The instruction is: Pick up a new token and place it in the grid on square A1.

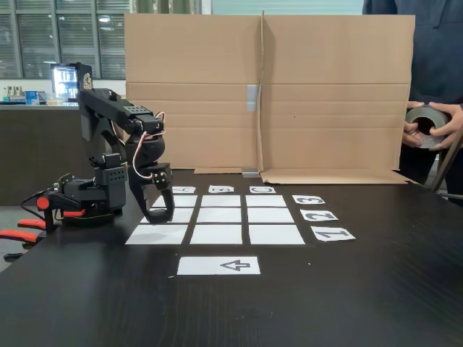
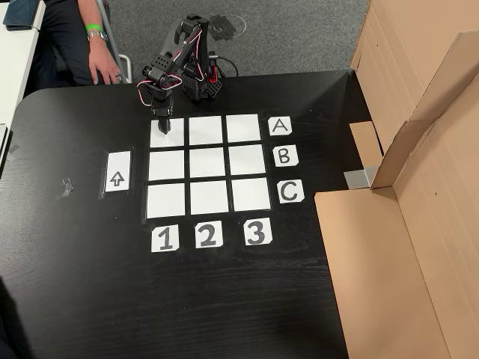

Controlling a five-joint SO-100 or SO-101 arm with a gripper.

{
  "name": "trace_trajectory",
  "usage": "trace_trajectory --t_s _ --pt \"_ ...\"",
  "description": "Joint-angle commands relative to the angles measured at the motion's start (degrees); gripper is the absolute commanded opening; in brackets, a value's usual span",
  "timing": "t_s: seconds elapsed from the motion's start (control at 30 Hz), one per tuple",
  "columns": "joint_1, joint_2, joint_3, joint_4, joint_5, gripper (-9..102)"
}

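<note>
Black table (image 2: 75, 299) — paper grid (image 2: 209, 161); arrow strip (image 2: 117, 173); cardboard (image 2: 382, 277).

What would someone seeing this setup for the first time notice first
The white grid of nine paper squares stands out against the black table, with cards A, B, C along one side and 1, 2, 3 along another. The black arm's gripper hangs over the corner square A1; whether it holds a token cannot be told. Behind the table in the fixed view stands a big cardboard sheet.
</note>
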Motion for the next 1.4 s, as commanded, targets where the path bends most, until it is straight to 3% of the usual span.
trace_trajectory --t_s 0.0,1.13,1.37 --pt "0.4 -0.9 -0.1 -1.0 -0.4 1" --pt "1.8 -7.0 -0.1 -3.3 -1.7 1" --pt "1.8 -7.1 -0.2 -3.3 -1.8 9"
